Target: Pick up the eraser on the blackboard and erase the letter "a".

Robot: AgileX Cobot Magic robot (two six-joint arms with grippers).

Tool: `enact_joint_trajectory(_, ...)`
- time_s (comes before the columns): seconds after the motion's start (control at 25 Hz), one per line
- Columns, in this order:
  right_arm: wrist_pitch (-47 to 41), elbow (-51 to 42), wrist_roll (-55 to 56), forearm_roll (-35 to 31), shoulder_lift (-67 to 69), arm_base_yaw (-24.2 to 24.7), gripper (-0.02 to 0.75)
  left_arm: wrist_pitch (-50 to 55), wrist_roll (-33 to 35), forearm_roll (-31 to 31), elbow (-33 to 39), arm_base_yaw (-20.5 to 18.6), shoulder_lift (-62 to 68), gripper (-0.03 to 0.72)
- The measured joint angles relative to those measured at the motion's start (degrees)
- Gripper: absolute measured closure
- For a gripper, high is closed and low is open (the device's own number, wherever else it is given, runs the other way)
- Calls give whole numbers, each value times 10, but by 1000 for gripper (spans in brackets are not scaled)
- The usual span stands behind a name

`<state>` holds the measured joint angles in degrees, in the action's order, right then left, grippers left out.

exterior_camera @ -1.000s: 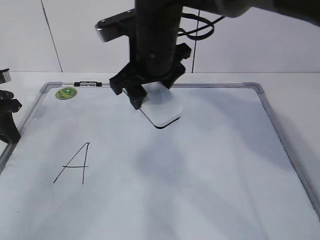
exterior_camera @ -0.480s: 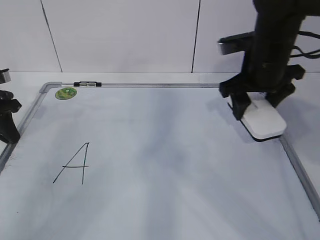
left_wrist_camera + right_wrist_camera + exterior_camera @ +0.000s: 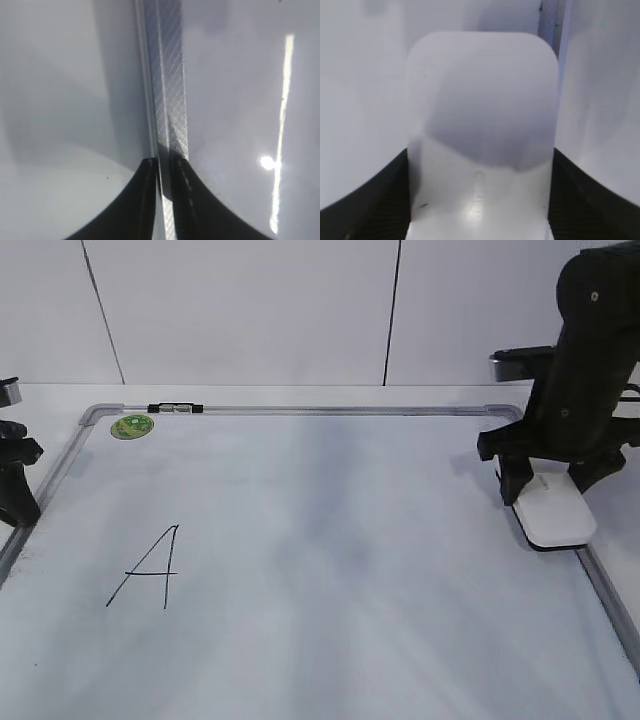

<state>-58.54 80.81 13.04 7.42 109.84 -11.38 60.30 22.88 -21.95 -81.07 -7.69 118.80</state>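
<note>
The blackboard (image 3: 350, 540) is a large white board with a grey frame, lying flat. My right gripper (image 3: 545, 475) is shut on the eraser (image 3: 557, 517), a white rounded block with a dark underside, low over the board's right edge. In the right wrist view the eraser (image 3: 480, 115) fills the space between the black fingers (image 3: 480, 200). No small lowercase "a" shows on the board. My left gripper (image 3: 15, 480) is at the board's left edge, and in the left wrist view its fingers (image 3: 165, 162) are shut over the grey frame strip (image 3: 170, 90), holding nothing.
A large capital "A" (image 3: 150, 568) is drawn at the board's left. A round green sticker (image 3: 132, 426) sits in the far left corner. A small black-and-white marker (image 3: 173, 408) lies on the top frame. A white wall stands behind the table.
My right arm has carried the eraser from the upper middle of the board to its right edge and lower. The left gripper has not moved.
</note>
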Motion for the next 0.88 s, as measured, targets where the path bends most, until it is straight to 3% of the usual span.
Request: enact_joint_trajectory(0.88, 58, -7, 8, 8, 20, 11, 178, 0, 1, 0, 0, 0, 0, 606)
